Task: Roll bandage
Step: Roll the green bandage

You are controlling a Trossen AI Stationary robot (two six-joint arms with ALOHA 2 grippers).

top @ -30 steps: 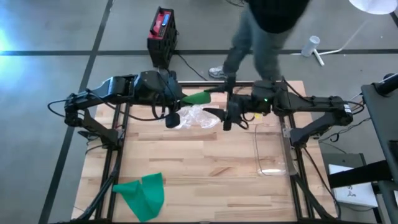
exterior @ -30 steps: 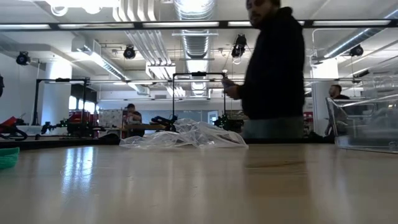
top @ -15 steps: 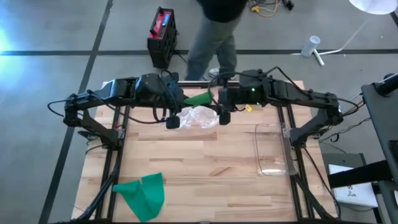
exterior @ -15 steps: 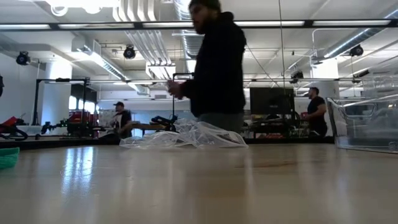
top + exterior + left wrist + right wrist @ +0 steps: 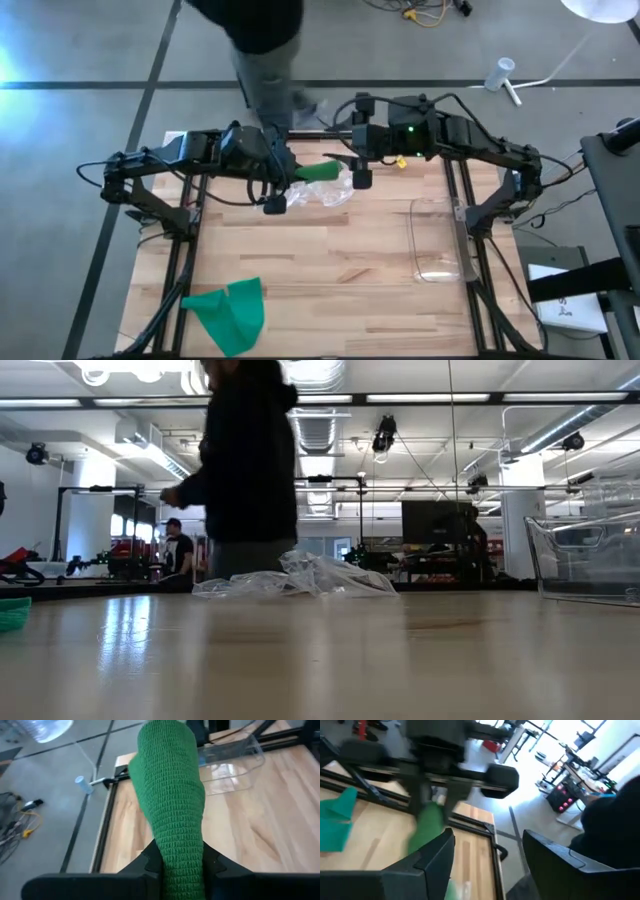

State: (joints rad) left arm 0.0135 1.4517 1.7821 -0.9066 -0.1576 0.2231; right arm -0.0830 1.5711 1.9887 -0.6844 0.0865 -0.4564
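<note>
A green knitted bandage (image 5: 318, 171) is held above the table's far edge by my left gripper (image 5: 287, 172), which is shut on it. It also shows in the left wrist view (image 5: 171, 795) and the right wrist view (image 5: 426, 827). My right gripper (image 5: 350, 165) is open and faces the bandage's free end from the table's right. In the right wrist view (image 5: 490, 862) the bandage shows just beyond one of its fingers. A second green bandage (image 5: 230, 312) lies flat and partly folded at the table's near left. My left gripper pinches the green bandage between its two fingers (image 5: 150, 865), on the bandage's lower end (image 5: 181, 870). The fingers slant downward and point toward the table's right. The bandage sticks out beyond the fingers as a thick band, lifted clear of the table. I cannot tell whether my right gripper touches the bandage.
A crumpled clear plastic bag (image 5: 318, 191) lies on the table under the two grippers and shows in the low view (image 5: 295, 580). A clear plastic container (image 5: 436, 240) stands at the right. A person (image 5: 262, 40) walks past beyond the table's far edge.
My right gripper has risen and gone toward the table's far edge and a little toward the left, up to the free end of the bandage. The person behind the table has walked from right to left.
</note>
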